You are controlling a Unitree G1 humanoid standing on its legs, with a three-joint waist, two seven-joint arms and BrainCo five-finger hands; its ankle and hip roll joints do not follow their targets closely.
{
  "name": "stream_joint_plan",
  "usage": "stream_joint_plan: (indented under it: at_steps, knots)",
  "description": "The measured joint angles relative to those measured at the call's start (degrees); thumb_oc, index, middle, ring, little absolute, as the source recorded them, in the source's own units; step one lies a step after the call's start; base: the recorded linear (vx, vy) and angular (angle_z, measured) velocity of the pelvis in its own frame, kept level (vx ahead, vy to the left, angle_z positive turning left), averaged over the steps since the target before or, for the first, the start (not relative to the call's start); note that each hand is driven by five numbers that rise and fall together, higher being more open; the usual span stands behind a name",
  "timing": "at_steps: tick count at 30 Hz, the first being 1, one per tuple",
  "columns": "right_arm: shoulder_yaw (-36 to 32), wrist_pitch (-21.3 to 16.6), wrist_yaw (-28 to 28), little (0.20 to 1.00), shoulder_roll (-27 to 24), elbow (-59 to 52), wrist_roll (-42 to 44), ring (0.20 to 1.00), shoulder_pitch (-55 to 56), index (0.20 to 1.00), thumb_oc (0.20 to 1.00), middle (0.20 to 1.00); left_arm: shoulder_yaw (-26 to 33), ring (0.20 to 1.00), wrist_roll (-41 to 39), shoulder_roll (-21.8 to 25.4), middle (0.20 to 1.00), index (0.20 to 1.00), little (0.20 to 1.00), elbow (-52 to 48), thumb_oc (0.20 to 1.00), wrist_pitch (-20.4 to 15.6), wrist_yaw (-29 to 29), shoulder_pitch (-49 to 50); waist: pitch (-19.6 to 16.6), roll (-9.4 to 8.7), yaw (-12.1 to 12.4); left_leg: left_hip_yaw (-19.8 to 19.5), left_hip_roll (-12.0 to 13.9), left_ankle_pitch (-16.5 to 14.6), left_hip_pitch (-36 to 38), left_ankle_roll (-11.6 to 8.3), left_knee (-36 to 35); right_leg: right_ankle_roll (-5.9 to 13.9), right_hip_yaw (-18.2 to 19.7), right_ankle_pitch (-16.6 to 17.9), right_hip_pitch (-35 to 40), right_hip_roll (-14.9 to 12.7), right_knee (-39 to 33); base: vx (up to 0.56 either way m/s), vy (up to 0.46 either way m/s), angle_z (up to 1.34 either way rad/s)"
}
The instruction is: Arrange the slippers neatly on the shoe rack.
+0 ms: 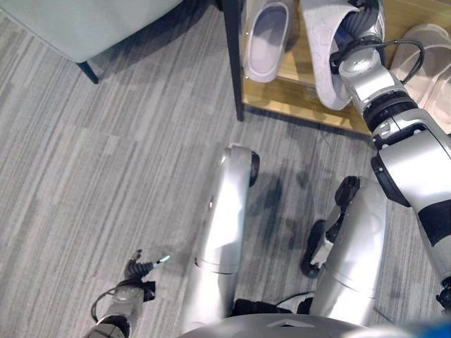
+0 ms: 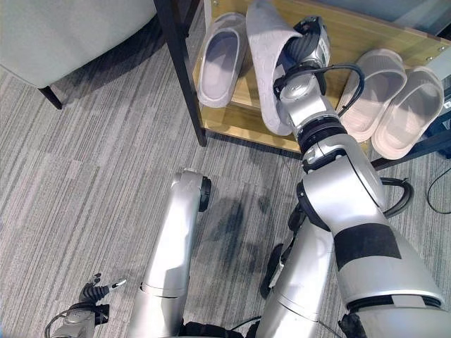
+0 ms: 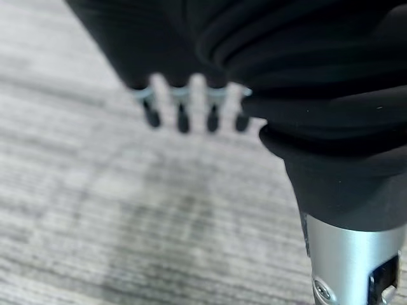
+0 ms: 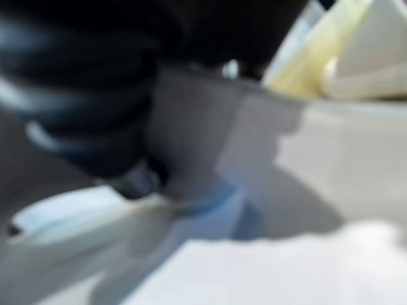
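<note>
The right hand (image 2: 310, 44) is up at the wooden shoe rack (image 2: 366, 32), its dark ribbed cover pressed against a grey slipper (image 2: 270, 77) that stands on edge with its sole turned outward. The hand's fingers clamp that slipper, though the right wrist view is blurred. The tilted slipper lies just beside the hand on its left-arm side, its heel end hanging past the rack's front edge. Beyond it, further from the hand on that same side, a matching grey slipper (image 2: 220, 60) lies flat on the shelf, sole down, next to the rack's dark upright post (image 2: 182, 70). On the hand's other side a pair of beige slippers (image 2: 398, 102) sits side by side on the shelf, touching each other and near the forearm. The left hand (image 1: 144, 267) hangs low over the grey striped floor (image 1: 106, 176), well apart from the rack, its fingers (image 3: 181, 114) straight and lying in a loose row, holding nothing.
</note>
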Motion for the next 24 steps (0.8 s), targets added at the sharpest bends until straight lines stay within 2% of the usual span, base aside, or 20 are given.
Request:
stream_joint_plan:
  at_steps: [8, 9, 10, 11, 19, 24]
  knots:
    - [0.2, 0.2, -1.5, 0.2, -2.4, 1.2, -1.2, 0.2, 0.0, 0.2, 0.2, 0.2, -0.1, 1.0, 0.0, -0.6, 1.0, 1.0, 1.0, 1.3, 1.0, -0.1, 0.8, 0.2, 0.0, 0.0, -0.2, 0.1, 0.0, 0.0, -0.1, 0.0, 0.0, -0.01, 0.0, 0.0, -0.2, 0.0, 0.1, 0.0, 0.0, 0.0]
    - [0.2, 0.2, -1.6, 0.335, -2.4, 1.2, -1.1, 0.335, 0.0, 0.335, 0.335, 0.335, -0.4, 1.0, 0.1, -0.7, 1.0, 1.0, 1.0, 1.5, 1.0, -0.2, 0.9, 0.2, 0.0, 0.0, -0.3, 0.1, 0.0, 0.0, -0.1, 0.01, 0.0, -0.02, 0.0, 0.0, -0.3, 0.0, 0.1, 0.0, 0.0, 0.0]
    - [0.2, 0.2, -1.6, 0.558, -2.4, 1.2, -1.1, 0.558, 0.0, 0.558, 0.558, 0.558, -1.0, 1.0, 0.1, -0.8, 1.0, 1.0, 1.0, 1.6, 1.0, -0.3, 0.9, 0.2, 0.0, 0.0, -0.3, 0.1, 0.0, 0.0, -0.1, 0.01, 0.0, -0.03, 0.0, 0.0, -0.3, 0.0, 0.1, 0.0, 0.0, 0.0]
    - [0.2, 0.2, -1.6, 1.0, -2.4, 1.2, -1.1, 1.0, 0.0, 1.0, 1.0, 1.0, -1.7, 1.0, 0.1, -0.9, 1.0, 1.0, 1.0, 1.8, 1.0, -0.3, 1.0, 0.2, 0.0, 0.0, -0.3, 0.0, 0.0, 0.0, -0.1, 0.01, 0.0, -0.04, 0.0, 0.0, -0.3, 0.0, 0.1, 0.0, 0.0, 0.0]
    - [0.1, -0.3, -1.6, 1.0, -2.3, 1.2, 1.3, 1.0, 0.0, 1.0, 1.0, 1.0, -1.9, 1.0, 1.2, -1.5, 1.0, 1.0, 1.0, 2.8, 1.0, -0.3, 1.1, 0.1, 0.0, -0.02, -0.3, 0.1, -0.3, 0.0, -0.1, 0.01, 0.0, -0.14, 0.1, 0.1, -0.4, 0.0, 0.2, 0.0, 0.004, 0.0]
    - [0.1, -0.4, -1.5, 1.0, -2.3, 1.8, 1.6, 1.0, 0.0, 1.0, 1.0, 1.0, -3.9, 1.0, 1.2, -1.6, 1.0, 1.0, 1.0, 2.7, 1.0, -0.3, 1.0, 0.2, -0.1, -0.03, -0.5, 0.1, -0.4, 0.0, -0.1, 0.01, 0.0, -0.15, 0.2, 0.1, -0.5, 0.0, 0.3, 0.0, 0.0, 0.0]
